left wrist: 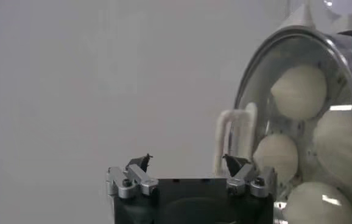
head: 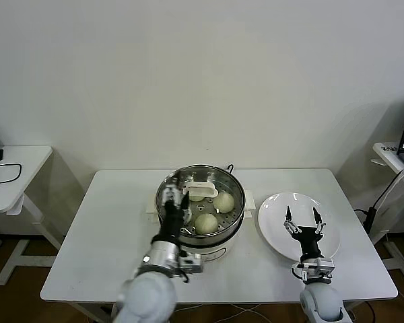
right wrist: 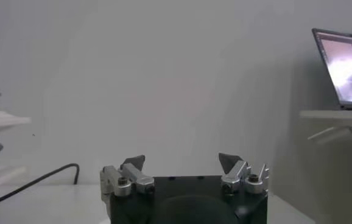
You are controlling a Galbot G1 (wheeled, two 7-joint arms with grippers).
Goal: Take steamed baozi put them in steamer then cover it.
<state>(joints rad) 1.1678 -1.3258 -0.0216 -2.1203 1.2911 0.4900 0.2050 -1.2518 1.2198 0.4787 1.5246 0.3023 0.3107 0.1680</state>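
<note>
The cover [head: 200, 197] was seen resting on the steamer [head: 233, 222] at the middle of the table [head: 108, 235], with the steamed baozi [head: 206, 223] visible inside through the glass. The left gripper [head: 174, 200] was held over the cover's left part, its fingers spread apart and nothing gripped, the white handle [left wrist: 235, 137] lying just beside one fingertip. The right gripper [head: 301, 217] was poised above the white plate [head: 273, 232], wide open and empty
</note>
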